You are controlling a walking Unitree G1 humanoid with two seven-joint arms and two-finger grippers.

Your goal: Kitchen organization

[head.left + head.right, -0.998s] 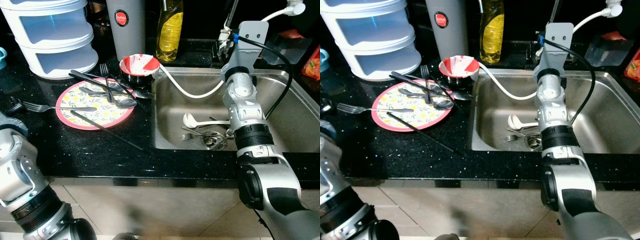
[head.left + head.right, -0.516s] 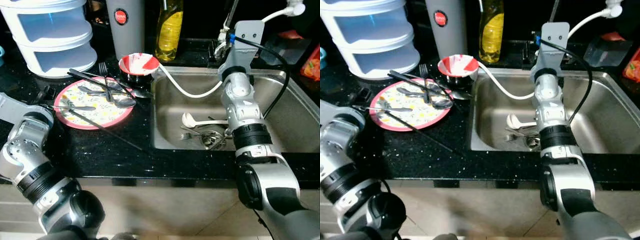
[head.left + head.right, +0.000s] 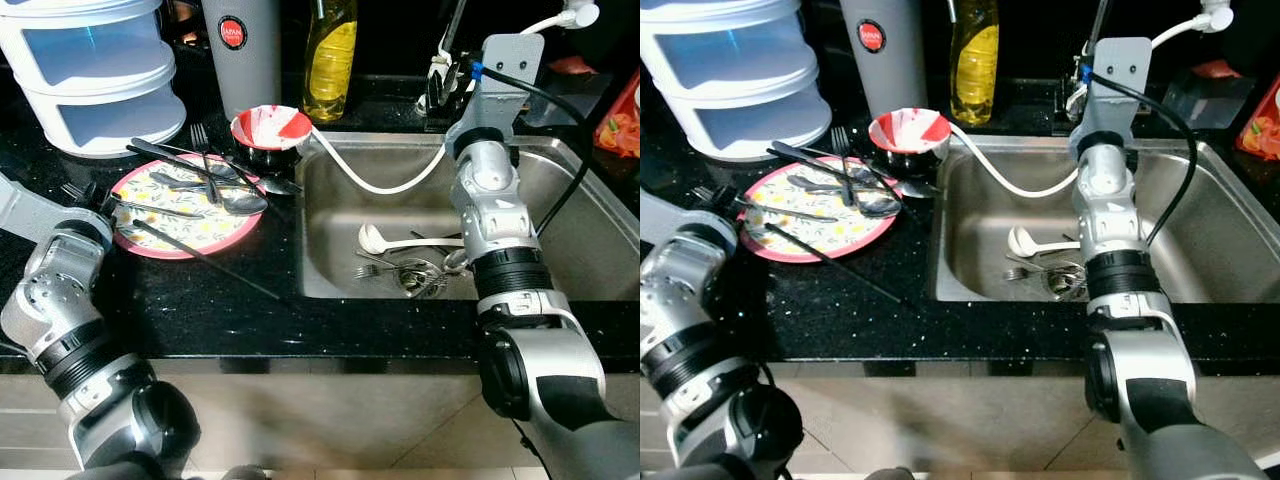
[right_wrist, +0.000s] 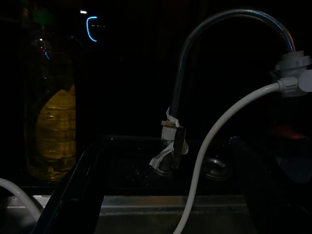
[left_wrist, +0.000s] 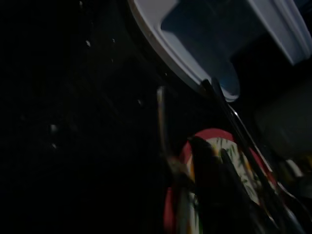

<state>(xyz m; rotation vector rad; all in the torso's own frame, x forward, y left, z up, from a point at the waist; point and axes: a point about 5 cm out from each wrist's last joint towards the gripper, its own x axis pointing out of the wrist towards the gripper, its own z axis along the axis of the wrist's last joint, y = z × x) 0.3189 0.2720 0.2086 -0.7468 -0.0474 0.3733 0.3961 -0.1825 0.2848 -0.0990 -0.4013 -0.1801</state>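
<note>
Left arm has swung in toward the plate (image 3: 180,205); right arm unchanged.
Left pincer (image 5: 214,185) state undeterminable; approach fork (image 3: 150,208) handle low; right pincer (image 4: 161,195) spread.

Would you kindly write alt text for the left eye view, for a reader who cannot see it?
The robot's right arm reaches over a steel sink holding a white ladle and forks, with its gripper up by the tap. On the black counter, a red-rimmed plate carries cutlery and chopsticks, with the left gripper at its edge.

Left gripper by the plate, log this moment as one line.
left gripper: at plate rim, by fork | right gripper: raised near faucet | sink: holds cutlery
</note>
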